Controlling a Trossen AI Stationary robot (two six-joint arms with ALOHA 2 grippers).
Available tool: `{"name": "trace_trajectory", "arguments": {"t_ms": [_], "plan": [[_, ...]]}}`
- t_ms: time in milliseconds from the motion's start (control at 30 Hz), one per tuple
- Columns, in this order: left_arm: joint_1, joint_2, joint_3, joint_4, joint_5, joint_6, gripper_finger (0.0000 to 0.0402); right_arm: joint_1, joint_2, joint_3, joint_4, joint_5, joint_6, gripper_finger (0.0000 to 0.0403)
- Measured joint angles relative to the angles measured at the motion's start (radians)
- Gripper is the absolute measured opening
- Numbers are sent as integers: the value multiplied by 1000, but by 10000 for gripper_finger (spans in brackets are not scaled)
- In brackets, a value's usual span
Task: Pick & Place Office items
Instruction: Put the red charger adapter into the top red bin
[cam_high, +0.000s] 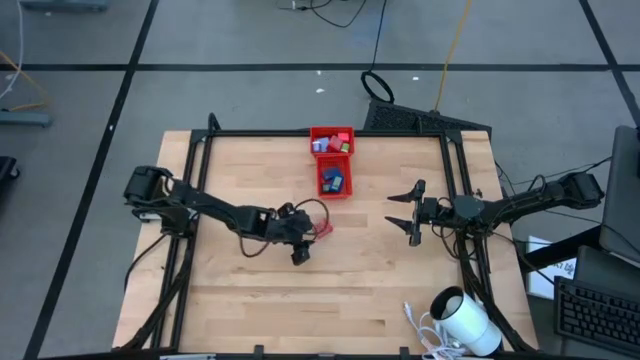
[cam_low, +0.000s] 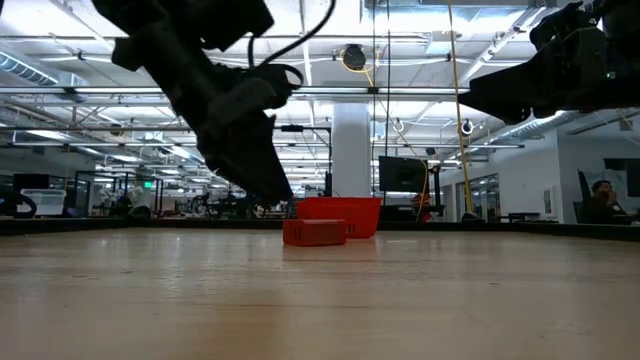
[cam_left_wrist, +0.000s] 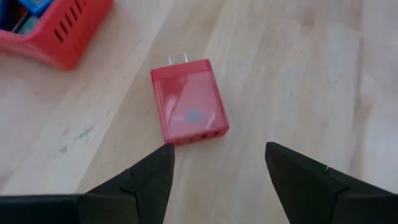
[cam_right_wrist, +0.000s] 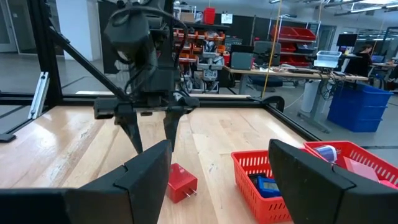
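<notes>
left wrist view shows the left gripper (cam_left_wrist: 217, 163) spread wide and empty just short of the red charger (cam_left_wrist: 188, 109), which lies flat near the red tray (cam_left_wrist: 68, 40), lined up to straddle it, while the right gripper (cam_high: 408, 212) waits open beyond that tray.

Both arms are built of dark, nearly black segments joined by bulkier rounded housings. Black cables are looped loosely along the left arm near its wrist. Each gripper, the left gripper (cam_high: 312, 236) and the right gripper (cam_high: 404, 212), is ended by two flat, tapering dark fingers (cam_left_wrist: 144, 184).
</notes>
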Motion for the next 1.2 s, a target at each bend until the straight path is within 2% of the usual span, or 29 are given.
{"name": "trace_trajectory", "arguments": {"t_ms": [167, 400, 700, 800, 1033, 1200], "plan": [[1, 57, 81, -43, 1, 34, 255, 0, 0, 0, 0, 0, 0, 263], [3, 64, 155, -65, 6, 85, 255, 0, 0, 0, 0, 0, 0, 263], [32, 64, 196, -235, 15, -90, 257, 0, 0, 0, 0, 0, 0, 263], [36, 64, 196, -233, 16, -117, 273, 0, 0, 0, 0, 0, 0, 263], [51, 64, 196, -219, -5, -138, 338, 0, 0, 0, 0, 0, 0, 263], [51, 110, 198, -169, -26, -115, 352, 0, 0, 0, 0, 0, 0, 263]]}}
